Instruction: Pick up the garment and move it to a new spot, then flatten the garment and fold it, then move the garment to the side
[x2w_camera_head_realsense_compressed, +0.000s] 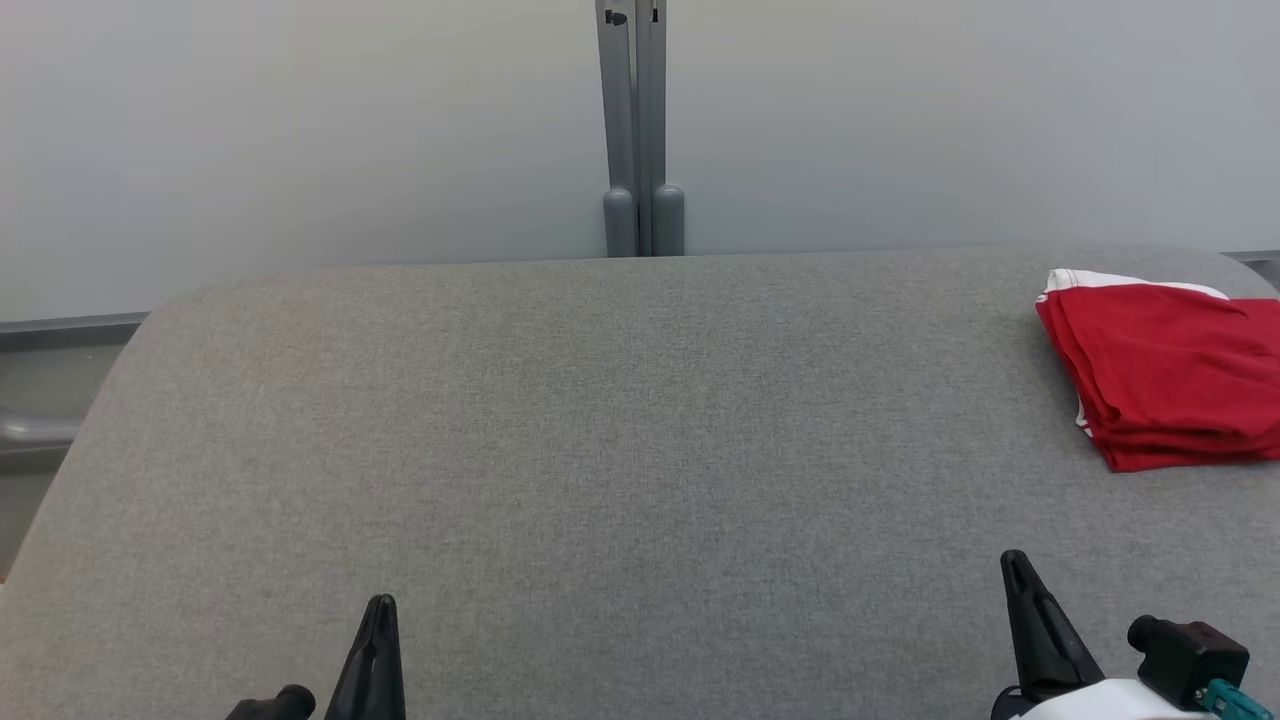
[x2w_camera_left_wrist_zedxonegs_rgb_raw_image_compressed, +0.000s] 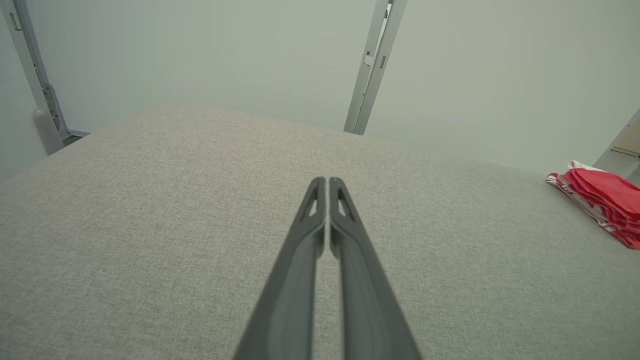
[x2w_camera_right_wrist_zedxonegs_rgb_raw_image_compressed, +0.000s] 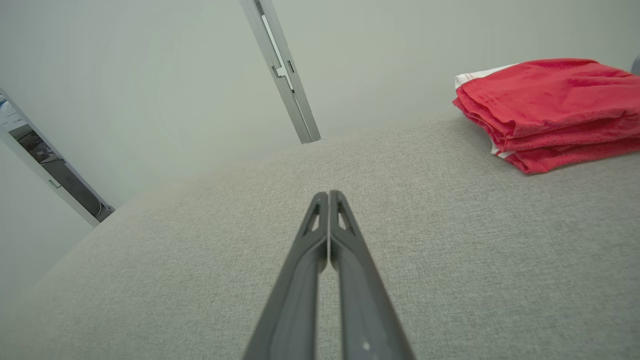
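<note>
Jaws of the left gripper (x2w_camera_head_realsense_compressed: 380, 606) are pressed together on nothing, low over the grey padded table (x2w_camera_head_realsense_compressed: 600, 420). To this gripper's left the table rounds off at a curved corner and drops away, but there is ample room for a sweep on that side. Ahead of it, and across to the right gripper (x2w_camera_head_realsense_compressed: 1015, 562), the fabric top lies bare as far as the far edge. Beyond that edge a grey post (x2w_camera_head_realsense_compressed: 640, 130) stands against the pale wall, and it would limit any long forward reach.

The right gripper's jaws are likewise together and hold nothing. Ahead of it and off to its right, well apart from the fingertips, sits the garment (x2w_camera_head_realsense_compressed: 1165, 375). It is red with white trim, folded into a squat stack of several layers near the table's right side. Whether it overhangs that side I cannot tell, since the head view cuts it off.

It looks soft, light and limp. Pinched by one layer, it would likely sag open and lose its folds. The better hold seems to be around the whole stack at its near folded edge, with the jaws opened first. By the look of it, folding and setting aside are done.
</note>
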